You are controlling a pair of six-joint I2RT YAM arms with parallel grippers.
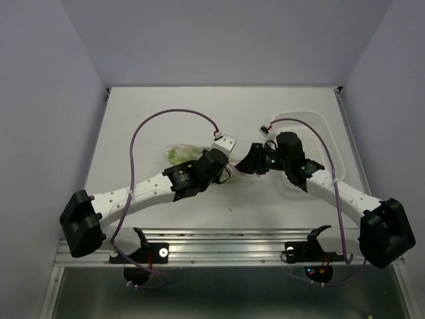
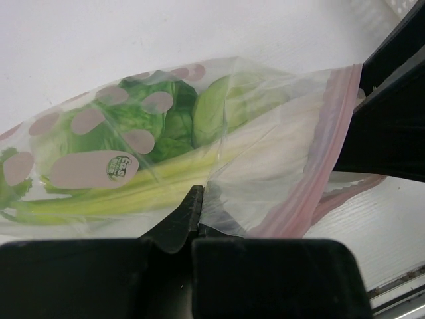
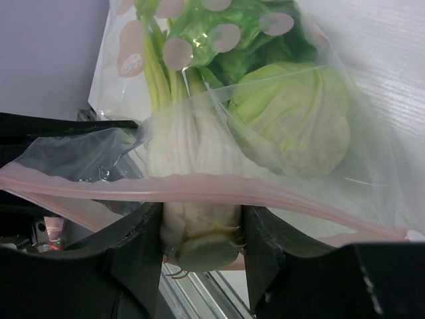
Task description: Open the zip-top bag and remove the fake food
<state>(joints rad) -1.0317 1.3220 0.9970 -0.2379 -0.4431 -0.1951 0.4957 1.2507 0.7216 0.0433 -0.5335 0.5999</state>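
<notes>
At the middle of the tabletop (image 1: pixel 133 133) is the zip-top bag (image 2: pixel 265 166), its mouth parted and the fake food (image 3: pixel 292 126) still inside. The left hand (image 2: pixel 198 199) is clamped on the bag film, and the right hand (image 3: pixel 202 249) seems closed on a white stem (image 3: pixel 199 193). Next, I think, comes a steady pull outward.

Top view: clear crinkly pink-zippered plastic bag (image 1: pixel 188 147) mostly behind left arm (image 1: pixel 143 189); green fake food (image 1: pixel 174 156) too small. Wrist views crop bag edges.

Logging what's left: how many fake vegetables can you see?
3: white-stalked greens at the zip-top bag's mouth, a pale cabbage ball beside them, dark leafy greens deeper in. More may be hidden.
</notes>
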